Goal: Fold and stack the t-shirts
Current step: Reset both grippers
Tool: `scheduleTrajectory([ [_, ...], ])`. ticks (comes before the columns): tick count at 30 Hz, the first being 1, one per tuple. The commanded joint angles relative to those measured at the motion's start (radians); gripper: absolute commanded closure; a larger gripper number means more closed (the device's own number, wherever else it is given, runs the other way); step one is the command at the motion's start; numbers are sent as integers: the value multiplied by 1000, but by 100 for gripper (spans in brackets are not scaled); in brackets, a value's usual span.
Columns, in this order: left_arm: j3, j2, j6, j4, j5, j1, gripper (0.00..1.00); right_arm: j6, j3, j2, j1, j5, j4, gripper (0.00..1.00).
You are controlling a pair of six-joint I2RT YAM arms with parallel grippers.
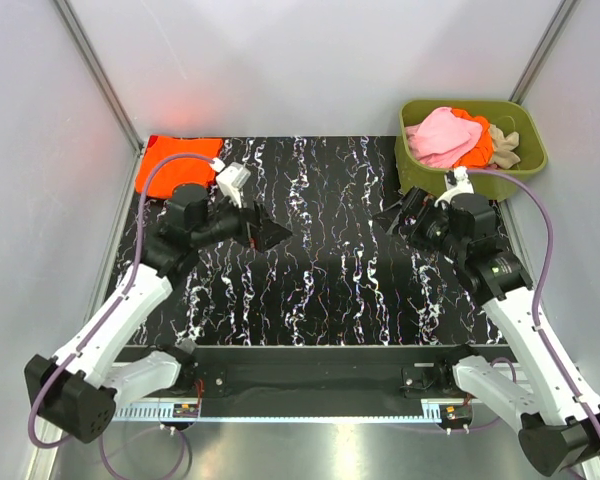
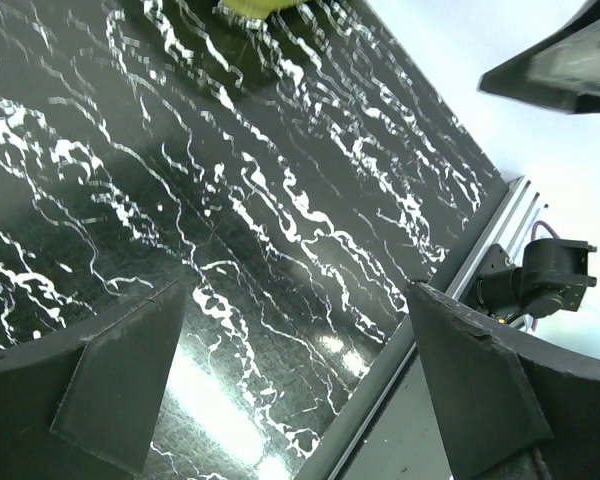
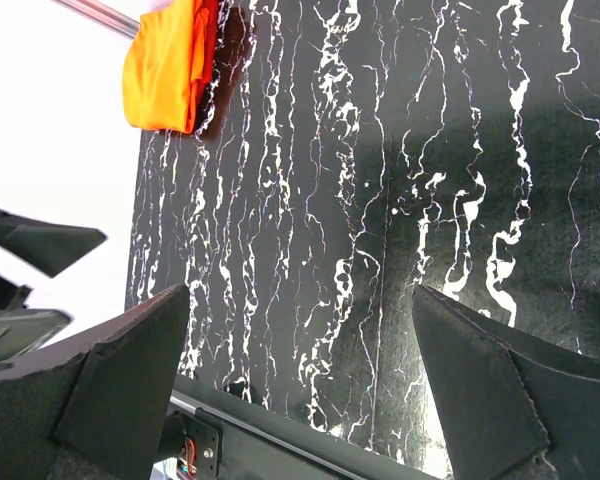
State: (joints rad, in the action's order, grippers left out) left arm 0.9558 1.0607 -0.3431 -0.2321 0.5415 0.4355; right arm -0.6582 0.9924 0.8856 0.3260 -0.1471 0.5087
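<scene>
A folded bright orange t-shirt point(image 1: 177, 162) with a red one in the same small stack lies at the table's far left corner; it also shows in the right wrist view point(image 3: 168, 66). Pink point(image 1: 443, 135), orange point(image 1: 482, 148) and beige point(image 1: 506, 146) shirts are heaped in the olive-green tub point(image 1: 528, 160) at the far right. My left gripper point(image 1: 272, 233) is open and empty, held above the table's left middle. My right gripper point(image 1: 394, 218) is open and empty, just in front of the tub. Both wrist views show wide-open jaws over bare marble.
The table top point(image 1: 320, 270) is black marble-patterned, with white walls on three sides and a metal rail point(image 1: 310, 410) along the near edge. The tub's corner shows at the top of the left wrist view point(image 2: 252, 6).
</scene>
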Motion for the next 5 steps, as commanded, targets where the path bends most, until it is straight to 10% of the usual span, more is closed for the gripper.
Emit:
scheduleTrajectory([
  [1, 32, -60, 27, 36, -21, -1, 1, -6, 29, -4, -4, 18, -10, 0],
  [5, 49, -74, 33, 25, -23, -3, 1, -3, 37, -4, -4, 15, -12, 0],
])
